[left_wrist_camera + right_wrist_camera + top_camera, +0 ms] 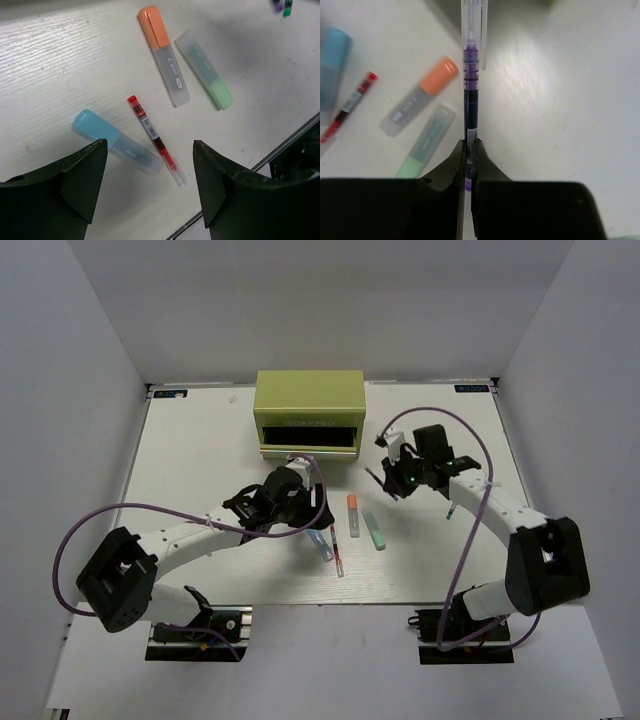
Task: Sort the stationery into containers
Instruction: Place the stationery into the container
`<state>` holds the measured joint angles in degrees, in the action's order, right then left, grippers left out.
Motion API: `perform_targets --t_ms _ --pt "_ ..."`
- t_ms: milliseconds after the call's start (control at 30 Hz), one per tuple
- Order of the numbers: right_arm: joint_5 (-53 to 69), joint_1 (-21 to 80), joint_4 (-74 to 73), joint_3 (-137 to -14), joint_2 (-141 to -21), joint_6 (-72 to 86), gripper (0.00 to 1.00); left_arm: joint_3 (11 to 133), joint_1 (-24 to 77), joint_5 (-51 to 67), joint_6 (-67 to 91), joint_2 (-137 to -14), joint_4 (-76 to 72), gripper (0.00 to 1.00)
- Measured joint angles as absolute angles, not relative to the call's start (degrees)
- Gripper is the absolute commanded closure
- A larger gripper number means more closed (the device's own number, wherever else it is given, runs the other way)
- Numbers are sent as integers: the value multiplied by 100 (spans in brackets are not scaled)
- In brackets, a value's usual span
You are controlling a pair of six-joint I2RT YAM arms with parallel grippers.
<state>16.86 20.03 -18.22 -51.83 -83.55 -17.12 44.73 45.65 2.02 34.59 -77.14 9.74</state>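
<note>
Four pens lie on the white table in front of the yellow-green chest (308, 400): a light blue marker (117, 141), a thin red pen (155, 140), an orange-capped marker (163, 55) and a mint green marker (203, 70). My left gripper (150, 185) is open and empty, hovering over the far ends of the blue marker and red pen; in the top view it (312, 512) is above the blue marker (320, 543). My right gripper (471, 155) is shut on the thin dark purple pen (471, 90), held above the table right of the orange marker (419, 103).
The chest's front shows a dark open slot (308, 433) with a pale lip below it. The table's near edge (290, 142) runs close behind the left gripper. Grey walls close in the table on three sides.
</note>
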Motion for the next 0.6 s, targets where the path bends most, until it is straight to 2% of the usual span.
perform_targets --t_ms 133,267,600 --pt "2552 2126 -2010 -5924 -7891 -3013 100 4311 4692 307 3164 -7714 753 21" --pt "3076 2309 -2078 -6547 -7964 -4084 100 4222 4788 355 3026 -7714 519 21" --pt "2921 2825 -2558 -9021 -10162 -5356 100 4204 5074 338 2934 -7856 434 21"
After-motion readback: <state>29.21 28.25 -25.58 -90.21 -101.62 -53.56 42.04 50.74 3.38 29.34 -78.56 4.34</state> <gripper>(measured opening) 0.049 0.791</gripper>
